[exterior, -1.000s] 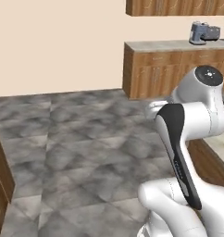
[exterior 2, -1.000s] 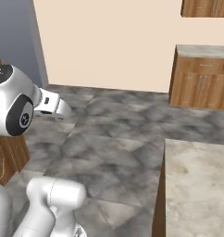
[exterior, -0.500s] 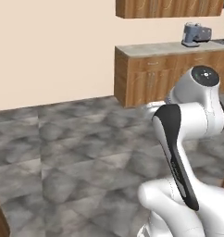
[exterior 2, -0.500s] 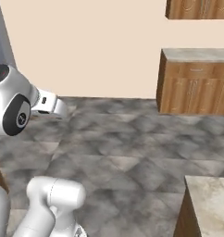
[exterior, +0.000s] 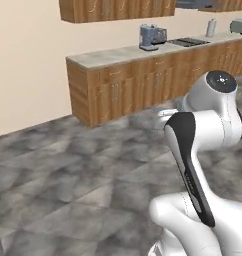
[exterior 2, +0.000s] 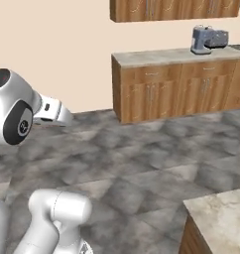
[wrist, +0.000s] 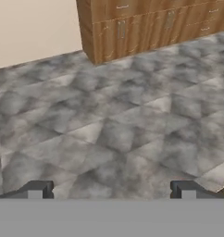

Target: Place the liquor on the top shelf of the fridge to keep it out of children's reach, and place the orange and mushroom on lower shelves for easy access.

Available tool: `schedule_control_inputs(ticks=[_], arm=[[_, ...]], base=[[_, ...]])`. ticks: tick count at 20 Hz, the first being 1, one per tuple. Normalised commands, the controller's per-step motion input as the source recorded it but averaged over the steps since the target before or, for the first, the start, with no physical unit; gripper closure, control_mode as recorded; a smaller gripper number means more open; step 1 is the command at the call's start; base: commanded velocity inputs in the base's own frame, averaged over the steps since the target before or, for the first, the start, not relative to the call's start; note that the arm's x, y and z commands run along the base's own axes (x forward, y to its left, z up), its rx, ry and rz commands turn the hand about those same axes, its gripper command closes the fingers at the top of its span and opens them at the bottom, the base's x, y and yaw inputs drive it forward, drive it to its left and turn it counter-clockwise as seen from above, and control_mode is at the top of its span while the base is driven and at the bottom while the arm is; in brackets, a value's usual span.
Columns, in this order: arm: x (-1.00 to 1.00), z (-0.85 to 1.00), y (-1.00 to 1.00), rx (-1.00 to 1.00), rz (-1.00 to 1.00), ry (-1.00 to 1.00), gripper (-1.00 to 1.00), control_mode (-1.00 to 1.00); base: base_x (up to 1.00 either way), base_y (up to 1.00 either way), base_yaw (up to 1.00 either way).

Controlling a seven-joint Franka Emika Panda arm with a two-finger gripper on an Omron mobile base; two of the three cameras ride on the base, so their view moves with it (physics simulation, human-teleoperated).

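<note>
Grey marbled floor [wrist: 114, 125] spreads wide under me, running to a beige wall [exterior 2: 52, 44] and a long wooden cabinet run [exterior: 143, 90] with a pale top, where a grey coffee machine [exterior: 152, 37] stands. A second pale-topped table corner [exterior 2: 221, 213] sits near my base in the right base view. My jaws [wrist: 112, 190] hang wide open above bare floor, holding nothing; I cannot tell where the liquor, orange, mushroom or fridge are.
</note>
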Motion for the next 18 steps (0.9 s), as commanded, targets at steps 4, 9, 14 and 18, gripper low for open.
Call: schedule_control_inputs(ticks=[4,9,14,18], arm=[[0.00,0.00,0.00,0.00,0.00,0.00,-1.00,1.00],[0.00,0.00,0.00,0.00,0.00,0.00,-1.00,1.00],[0.00,0.00,0.00,0.00,0.00,0.00,-1.00,1.00],[0.00,0.00,0.00,0.00,0.00,0.00,-1.00,1.00]], base=[[0.39,0.00,-0.65],[0.28,0.01,-0.68],[0.20,0.32,-0.61],[0.28,0.59,-0.53]])
